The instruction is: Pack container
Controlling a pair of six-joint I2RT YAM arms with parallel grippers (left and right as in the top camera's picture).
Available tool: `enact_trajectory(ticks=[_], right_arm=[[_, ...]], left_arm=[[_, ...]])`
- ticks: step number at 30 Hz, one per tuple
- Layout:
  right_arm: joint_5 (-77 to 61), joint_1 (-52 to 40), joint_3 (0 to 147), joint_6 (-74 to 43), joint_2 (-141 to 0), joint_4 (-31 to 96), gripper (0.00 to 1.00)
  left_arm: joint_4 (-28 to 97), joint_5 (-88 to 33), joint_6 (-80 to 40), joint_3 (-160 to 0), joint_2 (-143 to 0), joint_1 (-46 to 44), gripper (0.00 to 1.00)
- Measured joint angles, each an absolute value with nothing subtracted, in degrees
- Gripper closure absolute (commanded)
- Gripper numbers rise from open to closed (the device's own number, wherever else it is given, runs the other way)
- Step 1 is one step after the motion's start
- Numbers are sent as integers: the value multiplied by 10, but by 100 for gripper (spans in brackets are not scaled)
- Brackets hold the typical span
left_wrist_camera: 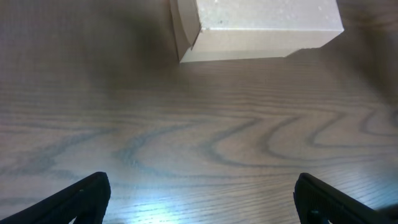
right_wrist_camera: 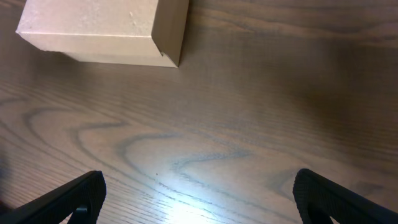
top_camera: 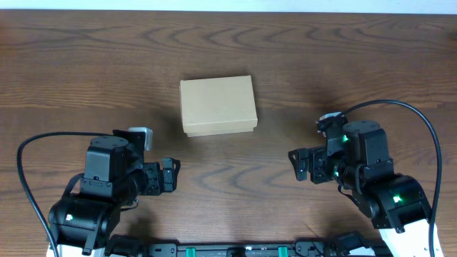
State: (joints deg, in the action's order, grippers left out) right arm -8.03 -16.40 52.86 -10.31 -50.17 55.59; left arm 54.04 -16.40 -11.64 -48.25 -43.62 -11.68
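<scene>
A dark wood-grain table [top_camera: 71, 64] fills the overhead view. Its far edge runs straight along the top of the picture, and its near edge is hidden behind the robot's base.

The left arm [top_camera: 100, 189] and right arm [top_camera: 375, 182] crouch at the near corners, their wrists turned inward toward each other. A black cable [top_camera: 428, 135] loops out from each.

The tan container [top_camera: 218, 106] sits on the table with its flap lid down flat, about midway between the arms and farther out from the base than either. Its long axis runs across the table from left to right, skewed a little so that the right end lies slightly farther from the robot. One long side wall faces the base and shows as a narrow band below the lid. Bare wood surrounds the box on all four sides, with broad lanes to the left, to the right and behind. A clear strip lies in front, between the box and the wrists.

The left gripper [top_camera: 173, 175] hovers near the table, well apart from the box and holding nothing. In the left wrist view its black fingers [left_wrist_camera: 81, 199] are spread wide at the bottom corners, and the box's near left corner shows at the top. The right gripper [top_camera: 294, 165] mirrors it, jaws likewise parted wide and empty. In the right wrist view the box sits at upper left.
</scene>
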Motion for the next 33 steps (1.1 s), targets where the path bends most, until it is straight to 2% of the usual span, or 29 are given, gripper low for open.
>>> enact_trajectory(ticks=[17, 26, 33], right_arm=[[-80, -164, 528, -103, -510, 557, 1], [-80, -164, 527, -103, -510, 557, 1], [-80, -164, 527, -104, -510, 557, 1]], left_arm=[[548, -140, -116, -481, -408, -121, 5], [345, -86, -72, -324, -192, -99, 5], [260, -84, -56, -145, -63, -57, 5]])
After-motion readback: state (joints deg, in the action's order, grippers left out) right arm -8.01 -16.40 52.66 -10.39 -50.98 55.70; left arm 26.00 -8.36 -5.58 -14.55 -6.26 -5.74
